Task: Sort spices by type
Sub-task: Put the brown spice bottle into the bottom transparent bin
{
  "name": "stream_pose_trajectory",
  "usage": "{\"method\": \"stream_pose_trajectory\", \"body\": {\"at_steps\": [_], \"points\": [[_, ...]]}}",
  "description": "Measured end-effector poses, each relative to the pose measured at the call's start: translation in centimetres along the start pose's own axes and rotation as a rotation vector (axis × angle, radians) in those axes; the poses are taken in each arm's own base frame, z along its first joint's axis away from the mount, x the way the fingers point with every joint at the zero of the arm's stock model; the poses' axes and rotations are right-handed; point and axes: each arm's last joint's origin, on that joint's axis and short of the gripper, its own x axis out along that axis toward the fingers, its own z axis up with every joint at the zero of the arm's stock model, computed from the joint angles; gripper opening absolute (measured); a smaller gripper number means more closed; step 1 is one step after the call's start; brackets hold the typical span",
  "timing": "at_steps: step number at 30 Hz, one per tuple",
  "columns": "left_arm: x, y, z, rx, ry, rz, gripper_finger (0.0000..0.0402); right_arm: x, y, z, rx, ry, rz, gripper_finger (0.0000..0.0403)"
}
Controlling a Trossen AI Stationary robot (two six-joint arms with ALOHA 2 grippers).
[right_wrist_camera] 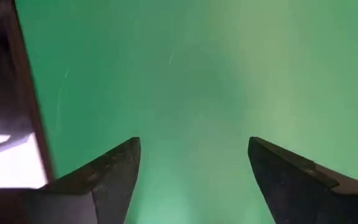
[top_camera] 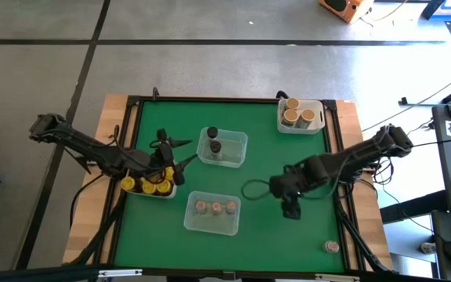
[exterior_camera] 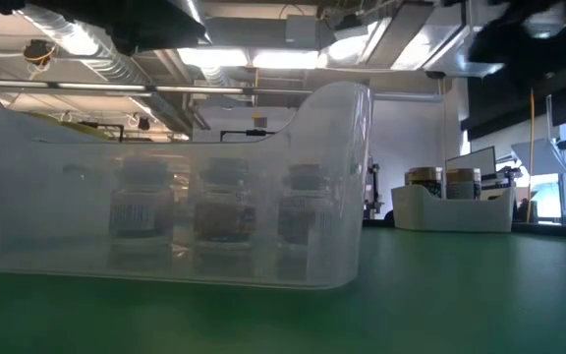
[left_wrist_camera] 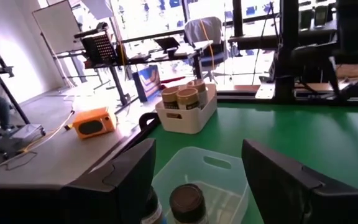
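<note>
On the left edge of the green table, a tub holds the yellow-lidded jars bunched together, and the left gripper hangs just beside them, between that tub and the middle one. Its fingers stand apart with nothing between them; from its wrist camera they frame a black-lidded jar in the clear tub below.

Further right, that clear middle tub has the black-lidded jars in it. Nearer the front edge, another clear tub holds three pinkish-brown-lidded jars in a row; from table height they show standing upright behind its cloudy wall. At the back right, a white tray carries three tan-lidded jars.

Right of centre, the right gripper points down over bare green cloth, well apart from any jar. Its fingers are spread wide and hold nothing.

Near the front right corner, one lone jar with a pinkish lid stands on the cloth, outside every tub.

By my reading the sorting is nearly finished: four groups sit by lid colour, each in its own container. What looks left is that single stray jar, which seems to belong with the pinkish-brown row in the front tub. The right gripper is the nearer one to it, though it is not yet over it.
</note>
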Motion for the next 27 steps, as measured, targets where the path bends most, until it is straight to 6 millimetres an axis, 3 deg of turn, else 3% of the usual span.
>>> {"method": "stream_pose_trajectory", "body": {"at_steps": [11, 27], "points": [[0.0, 0.0, 0.0, 0.044, 0.0, -0.001, 0.0237, 0.8, 5.7, -5.0, 0.142, 0.19, 0.041, 0.0298], [0.1, 0.2, 0.1, 0.118, -0.004, 0.011, 0.0237, 6.4, 12.3, -13.6, 0.157, 0.337, -0.163, 0.0298]]}}
